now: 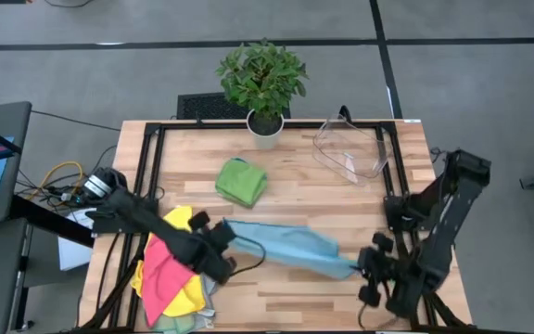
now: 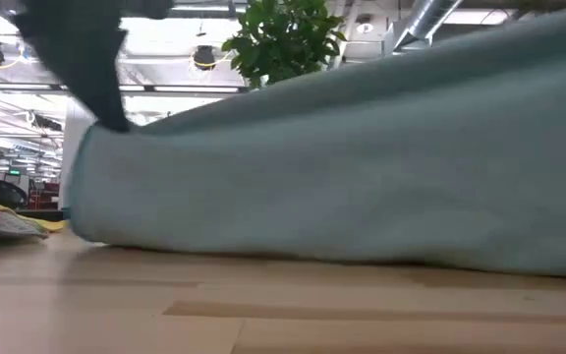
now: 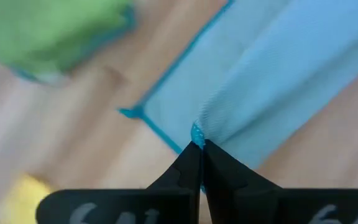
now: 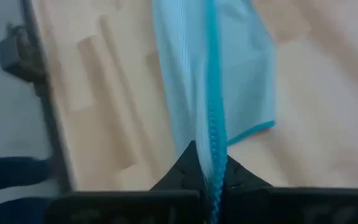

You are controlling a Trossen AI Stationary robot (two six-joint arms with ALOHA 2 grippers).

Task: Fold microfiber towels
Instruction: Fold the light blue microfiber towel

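A pale teal microfiber towel [image 1: 290, 249] stretches in a long band between my two grippers near the table's front; its lower part [image 2: 312, 251] rests on the wood. My left gripper [image 1: 233, 234] is shut on its left end, and my right gripper [image 1: 358, 269] is shut on its right end. A folded bright green towel [image 1: 241, 181] lies flat at mid-table. Pink and yellow towels [image 1: 170, 269] lie heaped at the front left, under my left arm. My left gripper pinches the towel's stitched edge [image 3: 197, 133] between its two fingers, close to a corner. The fingers slant down from the table's left. The cloth runs away from them in gathered folds. My right gripper pinches the towel's stitched teal edge [image 4: 211, 140] between its two fingers, slanting down from the table's right. The edge runs straight out from the fingertips, and the cloth hangs in folds on either side of it.
A potted plant [image 1: 262, 83] stands at the table's far edge, with a clear plastic bin [image 1: 350, 150] to its right. Bare wood lies between the green towel and the stretched one. Black frame rails [image 1: 151, 158] run along the table's sides.
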